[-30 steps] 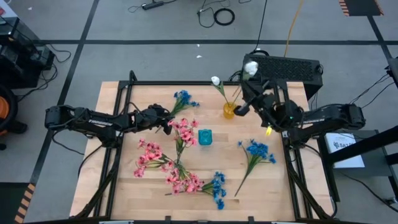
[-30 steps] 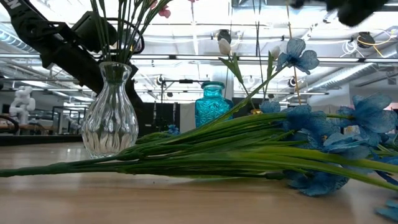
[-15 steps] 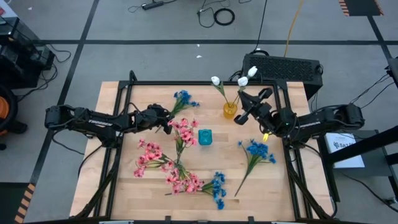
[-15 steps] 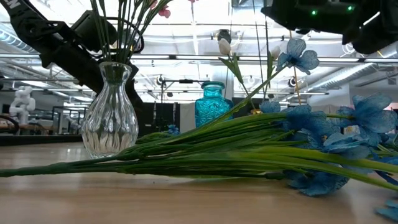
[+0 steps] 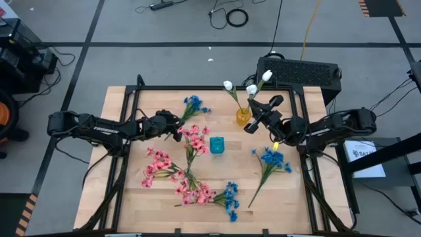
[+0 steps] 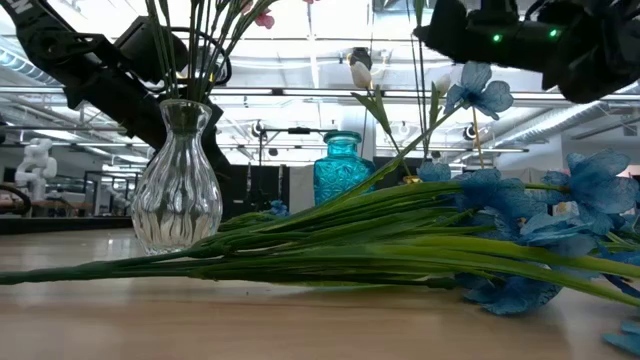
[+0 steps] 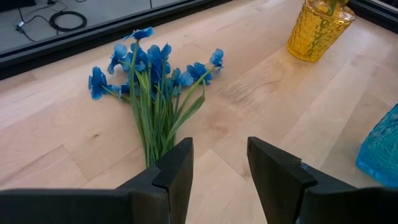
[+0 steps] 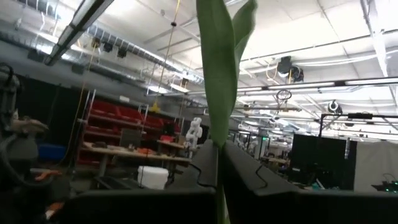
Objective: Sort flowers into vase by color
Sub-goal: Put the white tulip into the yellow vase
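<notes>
**White tulip stem lowered toward the yellow vase**

Since the earlier frame, the right end effector [image 5: 252, 122] has dropped from high above the yellow vase [image 5: 243, 116] to a lower height above it, carrying a white tulip stem [image 8: 219, 81] clenched between its shut fingers.

Sorting looks partly done. 2 white tulips [image 5: 227, 85] stand in the yellow vase at the far side, and pink sprays [image 5: 194, 136] sit in the clear glass vase [image 6: 178, 182]. The teal vase [image 5: 216, 145] appears empty. Left on the tabletop [image 5: 309, 210]: 3 blue bunches [image 5: 270, 159].

The left end effector [image 7: 219, 167] hangs partly open near the far-left blue bunch [image 7: 149, 68], grasping nothing.
</notes>
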Robot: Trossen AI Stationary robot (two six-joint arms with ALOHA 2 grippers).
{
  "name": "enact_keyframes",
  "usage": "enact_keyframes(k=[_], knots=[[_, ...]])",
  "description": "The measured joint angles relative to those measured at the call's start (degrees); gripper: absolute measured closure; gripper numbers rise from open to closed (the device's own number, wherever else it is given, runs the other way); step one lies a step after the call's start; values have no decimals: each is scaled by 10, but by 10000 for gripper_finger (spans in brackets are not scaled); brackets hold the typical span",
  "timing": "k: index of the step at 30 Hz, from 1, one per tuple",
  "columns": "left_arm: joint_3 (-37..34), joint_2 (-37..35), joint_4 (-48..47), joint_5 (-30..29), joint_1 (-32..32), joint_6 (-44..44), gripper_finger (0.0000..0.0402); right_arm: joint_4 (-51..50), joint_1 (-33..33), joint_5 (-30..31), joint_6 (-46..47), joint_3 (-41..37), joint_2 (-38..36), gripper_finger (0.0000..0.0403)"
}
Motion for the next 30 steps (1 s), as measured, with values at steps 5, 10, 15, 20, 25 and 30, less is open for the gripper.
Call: enact_keyframes(k=[5,10,15,20,25,30], knots=[[0,0,0,0,0,0,245,0,-20,-24,26,0,30,403],[0,0,0,0,0,0,245,0,-38,-29,31,0,36,403],[0,0,0,-1,0,0,245,0,-54,-56,50,0,36,403],[0,0,0,-1,0,0,245,1,-64,-73,61,0,52,403],[0,0,-1,-1,0,1,245,1,-71,-75,59,1,63,403],[0,0,-1,-1,0,2,245,1,-81,-83,58,1,69,403]])
